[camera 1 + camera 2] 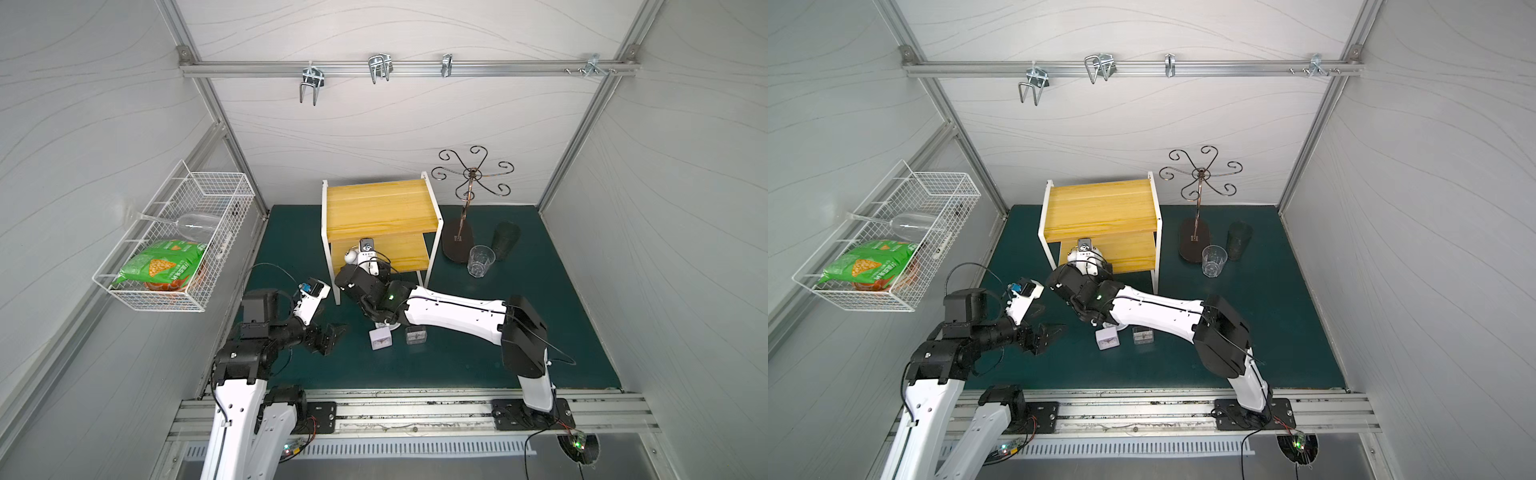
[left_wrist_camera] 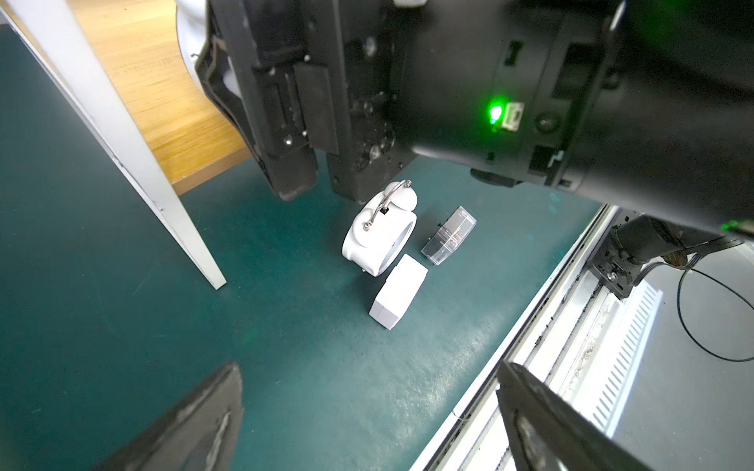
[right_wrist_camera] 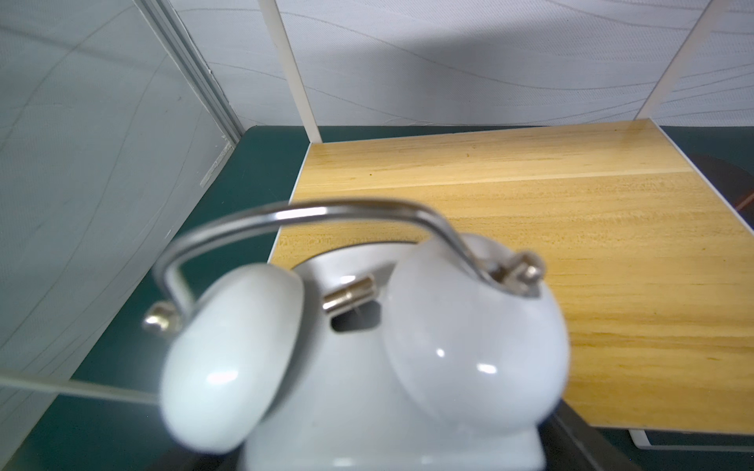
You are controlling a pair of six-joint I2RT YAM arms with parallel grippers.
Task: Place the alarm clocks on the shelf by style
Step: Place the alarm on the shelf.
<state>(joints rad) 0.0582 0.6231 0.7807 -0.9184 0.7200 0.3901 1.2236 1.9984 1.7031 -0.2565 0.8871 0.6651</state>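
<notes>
The shelf (image 1: 380, 208) (image 1: 1100, 208) stands at the back of the green mat, and both yellow boards are bare. My right gripper (image 1: 360, 262) is shut on a round white twin-bell alarm clock (image 3: 367, 359) (image 1: 351, 257) at the front left corner of the lower board (image 3: 530, 212). Whether the clock rests on the board I cannot tell. On the mat under the right arm stand another twin-bell clock (image 2: 379, 232), a white square clock (image 1: 381, 338) (image 2: 398, 291) and a clear-cased clock (image 1: 416, 335) (image 2: 449, 234). My left gripper (image 1: 332, 332) (image 2: 367, 367) hovers open and empty to their left.
A white wire basket (image 1: 174, 237) on the left wall holds a green snack bag and a wine glass. Right of the shelf stand a curled metal cup stand (image 1: 465, 199), a clear glass (image 1: 480, 261) and a dark cup (image 1: 505, 240). A hook rail (image 1: 407, 68) crosses the back wall.
</notes>
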